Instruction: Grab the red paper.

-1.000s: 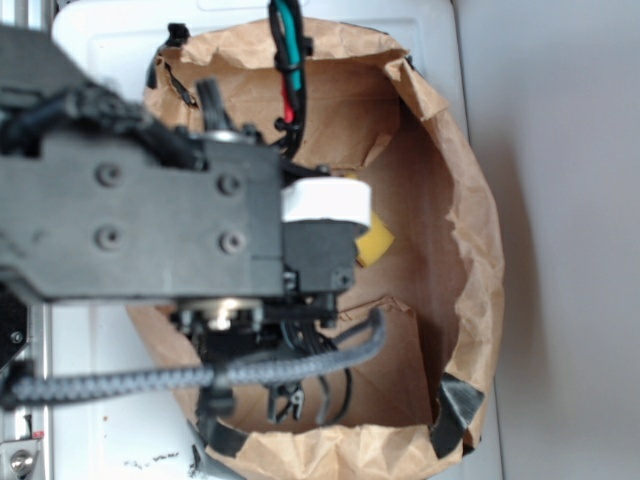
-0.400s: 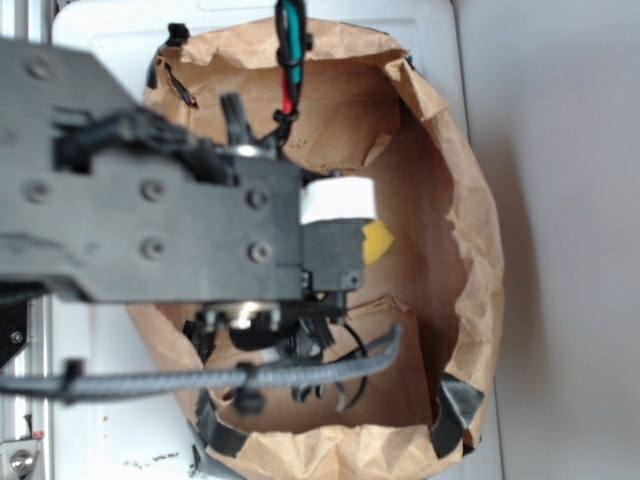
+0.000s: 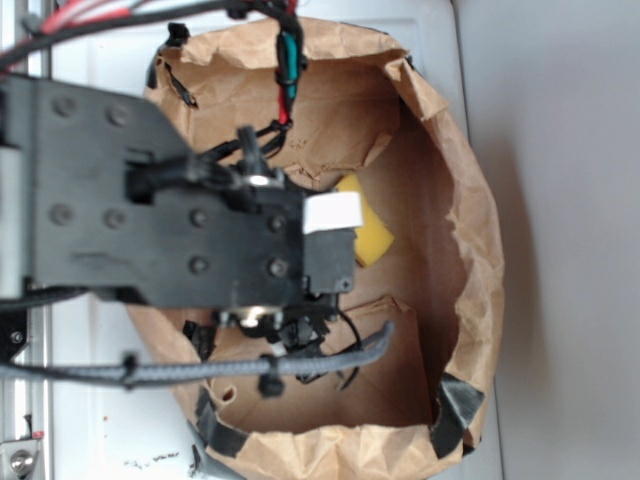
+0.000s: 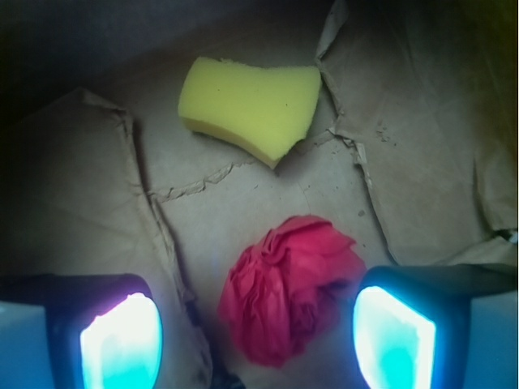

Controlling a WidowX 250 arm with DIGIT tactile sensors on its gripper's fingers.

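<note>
Robot gripper (image 4: 258, 336) poised inside a brown paper bag (image 3: 470, 230), over the red paper (image 4: 288, 300).

Wrist view, left to right: one glowing finger (image 4: 122, 340), the crumpled red paper on the bag floor, nearer the second finger, both spread wide to straddle it, gripping nothing. A yellow sponge (image 4: 250, 105) lies beyond, apart.

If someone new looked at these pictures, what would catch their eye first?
In the wrist view, the red paper, a crumpled wad on the brown paper bag floor, lies between the open gripper's glowing fingers. Beyond it lies the yellow sponge. In the exterior view, the black arm covers the left part of the bag's mouth.
</note>
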